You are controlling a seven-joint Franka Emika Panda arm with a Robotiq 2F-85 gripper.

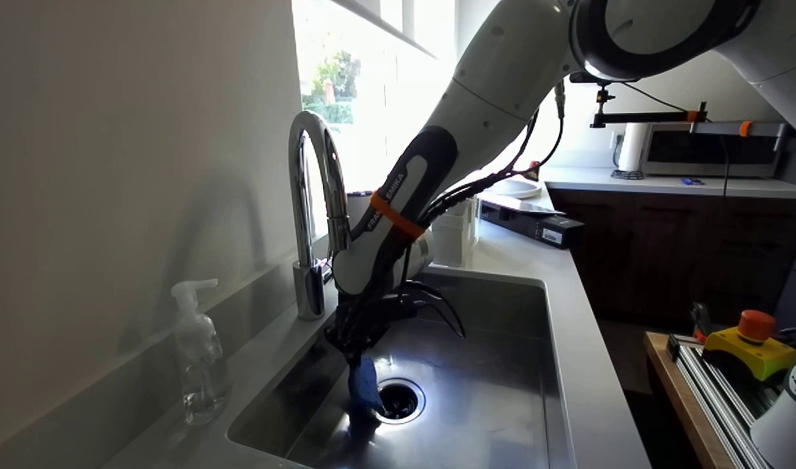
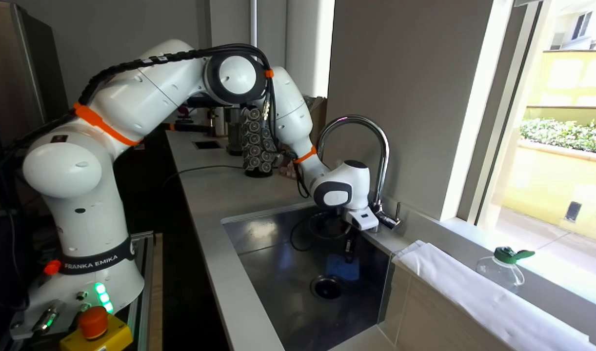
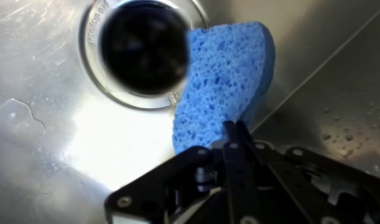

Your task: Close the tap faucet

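Daylight is flooding in through the window [image 1: 385,111], and beneath it the sink [image 1: 496,397] is boxing in the arm [image 1: 492,91]: its wall-side edge is crowding close, while a wider stretch of steel floor is opening out past the drain [image 3: 146,49]. And the tap faucet [image 1: 303,215]? It's standing behind that edge, on the counter [image 1: 587,365], its spout arching near the arm. The gripper [image 3: 235,123] is pinching the blue sponge [image 3: 221,71] by its edge, jaws sitting almost together, and in the wrist view the sponge is covering part of the drain's rim. Around the room, a microwave [image 1: 707,150] is sitting at the back, dark cabinets [image 1: 652,247] are running below it, and a soap dispenser [image 1: 199,358] is standing on the faucet's side. Scratched steel is gleaming, water drops [image 3: 348,137] are clinging to the metal, pores are pitting the curved sponge, and polished chrome is bending into a high gooseneck.
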